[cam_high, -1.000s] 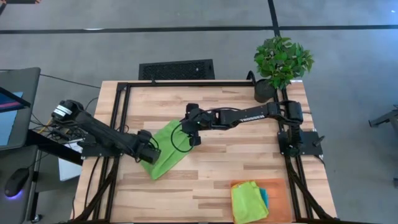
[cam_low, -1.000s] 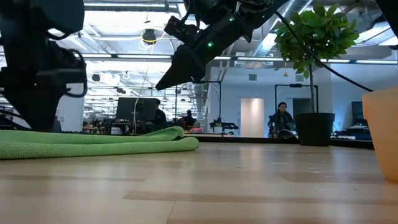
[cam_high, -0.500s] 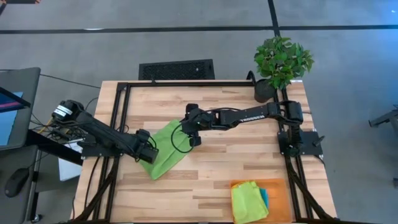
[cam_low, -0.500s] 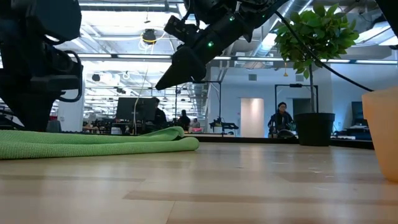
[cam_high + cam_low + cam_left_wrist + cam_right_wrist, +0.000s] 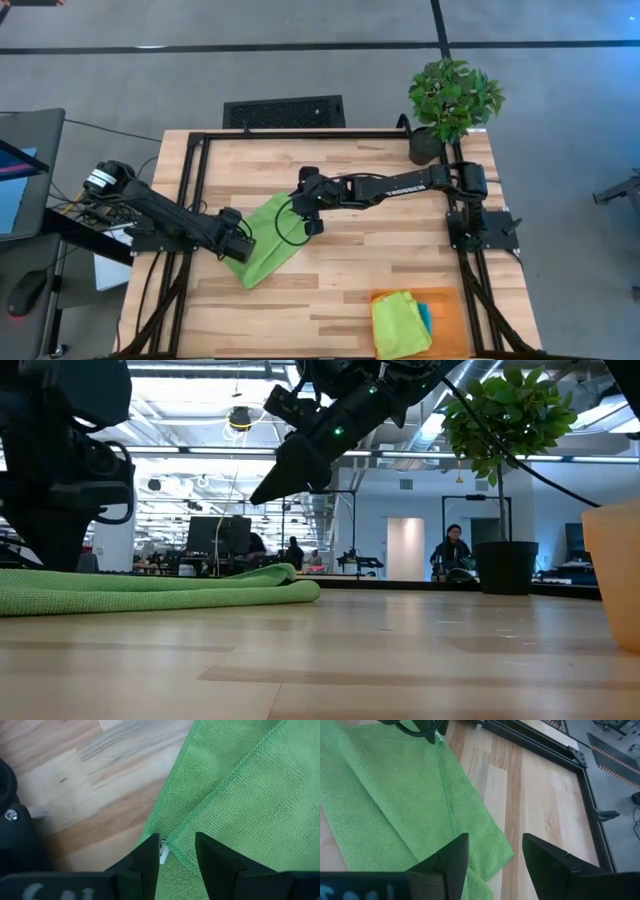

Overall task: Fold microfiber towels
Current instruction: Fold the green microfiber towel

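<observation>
Green towel [image 5: 265,240] beneath open right hand [image 5: 297,211]

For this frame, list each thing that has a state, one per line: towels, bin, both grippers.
Lime green towel: folded over, flat on the table, edges not lined up.
Left gripper: jaws open, low over the towel's hem.
Right gripper: jaws open, raised above the towel, holding nothing.
Yellow-green towel: folded, on top of the stack.
Teal towel: under it, only an edge showing.
Orange bin: upright, holding the stack.

A folded lime green towel [image 5: 150,589] was laid on the table [image 5: 400,660] at nine o'clock. A potted plant [image 5: 505,460] was seen at two o'clock.
</observation>
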Controlling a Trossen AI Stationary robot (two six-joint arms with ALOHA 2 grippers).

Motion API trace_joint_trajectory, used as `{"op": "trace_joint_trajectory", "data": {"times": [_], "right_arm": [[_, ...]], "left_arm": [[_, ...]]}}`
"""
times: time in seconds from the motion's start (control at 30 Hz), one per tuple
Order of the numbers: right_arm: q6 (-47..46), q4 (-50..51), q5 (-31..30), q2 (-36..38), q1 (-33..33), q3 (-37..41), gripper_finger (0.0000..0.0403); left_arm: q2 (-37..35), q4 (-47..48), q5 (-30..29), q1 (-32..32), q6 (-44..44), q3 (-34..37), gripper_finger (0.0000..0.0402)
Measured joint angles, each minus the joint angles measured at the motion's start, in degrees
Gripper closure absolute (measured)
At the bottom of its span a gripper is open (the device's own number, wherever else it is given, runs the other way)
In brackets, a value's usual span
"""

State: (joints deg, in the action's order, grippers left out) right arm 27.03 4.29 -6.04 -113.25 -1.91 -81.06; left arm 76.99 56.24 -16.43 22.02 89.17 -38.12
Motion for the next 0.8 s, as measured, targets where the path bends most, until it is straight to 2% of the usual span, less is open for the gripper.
{"op": "trace_joint_trajectory", "data": {"times": [0.17,0.4,0.6,0.7,0.8], "right_arm": [[0.0,0.0,0.0,0.0,0.0,0.0,0.0193],[0.0,0.0,0.0,0.0,0.0,0.0,0.0193],[0.0,0.0,0.0,0.0,0.0,0.0,0.0193],[0.0,0.0,0.0,0.0,0.0,0.0,0.0193],[0.0,0.0,0.0,0.0,0.0,0.0,0.0193]], "left_arm": [[1.3,0.0,-0.9,0.0,0.9,0.1,0.0283],[6.2,-2.1,1.0,0.0,-1.0,0.1,0.0283],[6.1,-2.0,0.7,0.0,-2.7,-1.1,0.0285],[6.1,-2.0,0.7,0.0,-5.4,-1.8,0.0302],[6.1,-1.8,1.0,0.0,-6.0,-1.9,0.0336]]}}
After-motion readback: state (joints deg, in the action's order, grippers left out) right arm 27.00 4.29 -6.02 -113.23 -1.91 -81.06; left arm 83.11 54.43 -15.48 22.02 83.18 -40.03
